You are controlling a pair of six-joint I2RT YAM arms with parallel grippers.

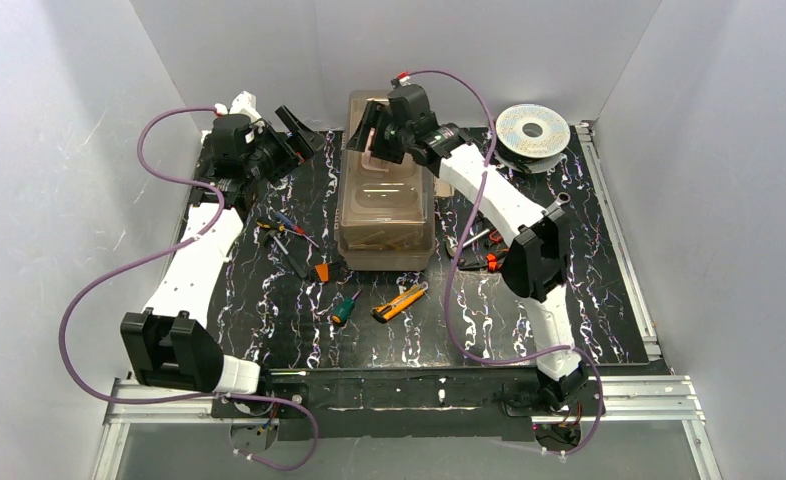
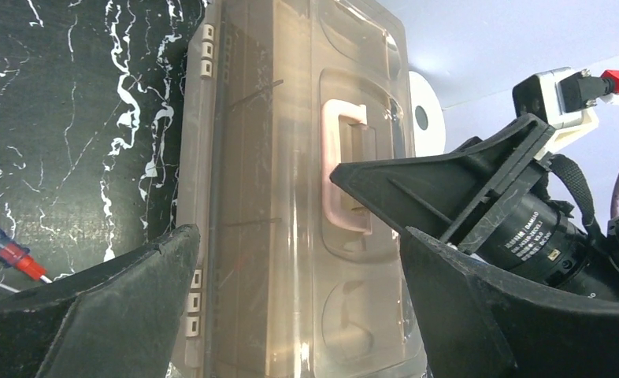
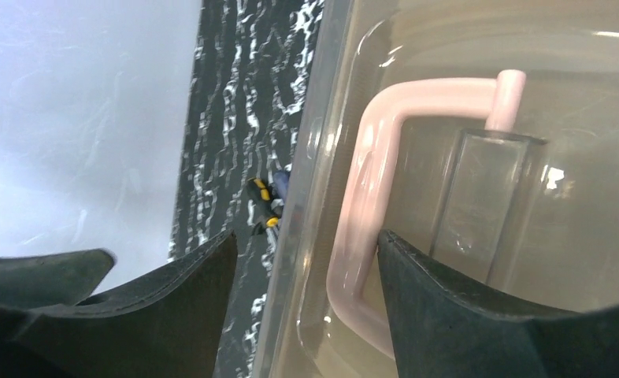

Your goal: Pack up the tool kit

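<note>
The inside of the toolbox (image 1: 384, 215) cannot be read: its brown see-through lid (image 2: 275, 157) is down and shows only dim shapes beneath. From the top view the right arm crosses the box's far right corner and covers part of the pale handle (image 1: 367, 150). It also hides most of a red-handled tool, probably pliers (image 1: 490, 262), lying on the table (image 1: 589, 260) just right of the box. In the right wrist view a small yellow and black object (image 3: 265, 198) sits on the table beside the box wall, too cut off to name. The left wrist view clips the near end of the box and shows only the blue and red end of a screwdriver (image 2: 7, 256).

The toolbox stands in the middle of the table, towards the back. The screwdrivers (image 1: 281, 228) lie to its left. A green-handled screwdriver (image 1: 343, 309) and a yellow knife (image 1: 401, 301) lie in front of it. A silver spool (image 1: 532, 130) is at the back right.

The right arm reaches forward and bends left over the lid. The right gripper (image 3: 306, 236) is spread, with the long bar of the handle between its fingers (image 3: 448, 315). Whether a finger touches the bar is unclear. The left arm stretches up the left side, its wrist turned towards the box. The left gripper (image 2: 297, 236) hangs just left of the box, spread wide and holding nothing.
</note>
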